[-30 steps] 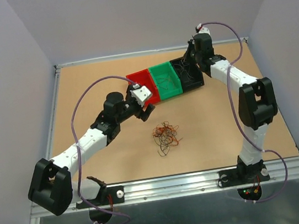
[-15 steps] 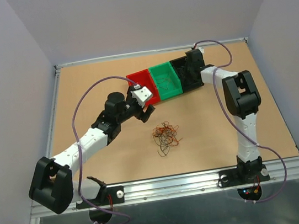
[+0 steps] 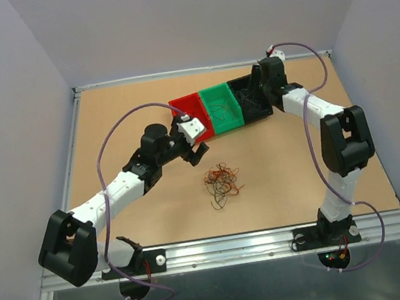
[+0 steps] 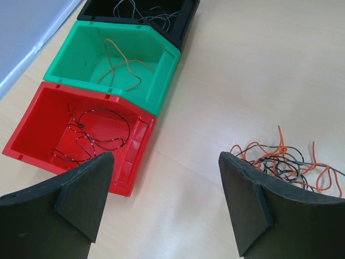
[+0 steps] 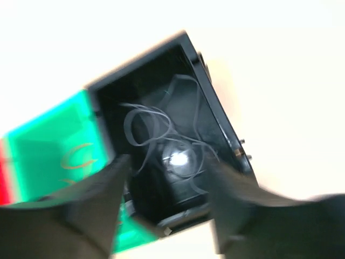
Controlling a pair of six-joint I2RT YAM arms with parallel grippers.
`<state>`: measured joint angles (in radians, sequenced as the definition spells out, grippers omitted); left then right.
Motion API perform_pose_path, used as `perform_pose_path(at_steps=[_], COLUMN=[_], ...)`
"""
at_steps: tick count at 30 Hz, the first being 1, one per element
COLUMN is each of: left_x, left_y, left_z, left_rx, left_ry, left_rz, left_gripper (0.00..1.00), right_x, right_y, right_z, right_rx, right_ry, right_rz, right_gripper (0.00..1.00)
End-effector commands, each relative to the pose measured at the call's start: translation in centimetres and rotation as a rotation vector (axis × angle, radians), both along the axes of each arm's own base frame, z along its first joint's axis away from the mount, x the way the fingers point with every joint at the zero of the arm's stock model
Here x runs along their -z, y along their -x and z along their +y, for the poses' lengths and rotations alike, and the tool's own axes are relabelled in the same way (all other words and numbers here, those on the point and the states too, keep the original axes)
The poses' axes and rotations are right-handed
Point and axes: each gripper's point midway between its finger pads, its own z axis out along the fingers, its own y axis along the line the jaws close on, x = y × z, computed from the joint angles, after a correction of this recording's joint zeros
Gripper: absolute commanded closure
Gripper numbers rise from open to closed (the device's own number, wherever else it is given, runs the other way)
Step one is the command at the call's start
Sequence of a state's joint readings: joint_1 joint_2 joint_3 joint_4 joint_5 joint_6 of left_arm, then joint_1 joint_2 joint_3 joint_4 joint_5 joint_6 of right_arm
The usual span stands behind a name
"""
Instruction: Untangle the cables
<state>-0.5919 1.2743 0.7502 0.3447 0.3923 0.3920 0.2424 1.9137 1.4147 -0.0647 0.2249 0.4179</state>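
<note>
The cables [image 3: 221,182] lie as a small loose tangle of orange, brown and black wires on the tan table, right of centre in the left wrist view [image 4: 285,164]. My left gripper [image 3: 198,149] hovers just up and left of the tangle, near the red bin. It [image 4: 166,157] is open, with only bare table between its pads. My right gripper [image 3: 255,91] is over the black bin at the back. In the blurred right wrist view it [image 5: 168,167] is open above thin grey wires [image 5: 156,129] lying in that bin.
Three bins stand in a row at the back: red [image 3: 188,107], green [image 3: 222,106] and black [image 3: 251,105]. The red bin [image 4: 135,145] holds a black wire and the green bin [image 4: 159,81] an orange one. Raised rails edge the table.
The right gripper has gone from shut to open over the black bin, and its arm has swung about. The left gripper has stayed almost where it was.
</note>
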Motion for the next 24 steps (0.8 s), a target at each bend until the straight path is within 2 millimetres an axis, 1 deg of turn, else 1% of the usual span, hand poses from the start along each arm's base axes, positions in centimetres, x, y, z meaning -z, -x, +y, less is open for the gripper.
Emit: perform_pose_path(at_steps=[1,2,3,4,5,8,9,11,12,13,14,15,16,17,18,19,20,21,22,24], left_x=[-1.7,-1.6,-1.5,-1.0,-0.7,0.4,1.0,1.6,1.8,2.2,2.5,2.6,3.1,3.4,3.7,4.2,4.4,4.6,5.0,5.2], left_y=[0.1,0.0,0.0,0.1,0.1,0.8,1.1,1.9,2.0,2.2,2.6,2.7,2.7,2.8,2.9,3.0,3.1,3.3,3.6,3.9], left_z=[-1.1,-1.1,-1.3,-1.4,-1.5,-2.2,-2.5,-3.2,-3.3,-3.4,-3.7,-3.8,-3.8,-3.9,-4.2,-4.2,-4.2,-4.4,-4.5,-4.8], left_rx=[0.048,0.047,0.049,0.057,0.062,0.112,0.127,0.166,0.174,0.181,0.194,0.199,0.200,0.206,0.217,0.220,0.229,0.243,0.256,0.273], left_ry=[0.007,0.002,-0.001,-0.016,-0.025,-0.067,-0.088,-0.116,-0.124,-0.135,-0.148,-0.156,-0.172,-0.179,-0.189,-0.202,-0.209,-0.215,-0.223,-0.229], left_rz=[-0.056,-0.053,-0.054,-0.048,-0.043,-0.032,-0.019,-0.025,-0.026,-0.022,-0.018,-0.023,-0.016,-0.013,-0.011,-0.001,0.001,0.001,0.010,0.015], left_gripper=[0.09,0.09,0.09,0.09,0.09,0.09,0.09,0.09,0.09,0.09,0.09,0.09,0.09,0.09,0.09,0.09,0.10,0.10,0.10,0.10], right_x=[-5.8,-6.0,-5.6,-5.9,-6.3,-6.6,-6.4,-5.9,-6.6,-6.5,-4.3,-5.0,-3.0,-2.4,-2.6,-2.3,-2.1,-2.3,-2.9,-2.2], right_y=[1.7,2.2,3.0,3.6,4.7,7.1,8.8,10.8,11.9,12.6,14.1,14.9,16.2,17.0,17.3,18.3,18.8,19.1,19.5,20.2], right_z=[0.1,0.1,0.2,0.3,0.6,1.6,2.1,2.8,2.7,2.7,2.4,2.3,1.9,1.8,1.6,1.4,1.3,1.3,1.3,1.1], right_rx=[-0.025,-0.030,-0.038,-0.041,-0.062,-0.114,-0.135,-0.164,-0.167,-0.169,-0.173,-0.170,-0.169,-0.172,-0.167,-0.168,-0.171,-0.173,-0.178,-0.175], right_ry=[-0.018,-0.022,-0.021,-0.025,-0.034,-0.065,-0.072,-0.080,-0.089,-0.096,-0.091,-0.108,-0.104,-0.108,-0.122,-0.129,-0.135,-0.141,-0.157,-0.161], right_rz=[-0.118,-0.119,-0.109,-0.111,-0.118,-0.118,-0.112,-0.104,-0.121,-0.125,-0.083,-0.108,-0.071,-0.063,-0.088,-0.093,-0.096,-0.107,-0.128,-0.123], right_gripper=[0.26,0.22,0.18,0.16,0.13,0.12,0.12,0.12,0.13,0.13,0.14,0.15,0.15,0.15,0.16,0.16,0.16,0.16,0.16,0.16])
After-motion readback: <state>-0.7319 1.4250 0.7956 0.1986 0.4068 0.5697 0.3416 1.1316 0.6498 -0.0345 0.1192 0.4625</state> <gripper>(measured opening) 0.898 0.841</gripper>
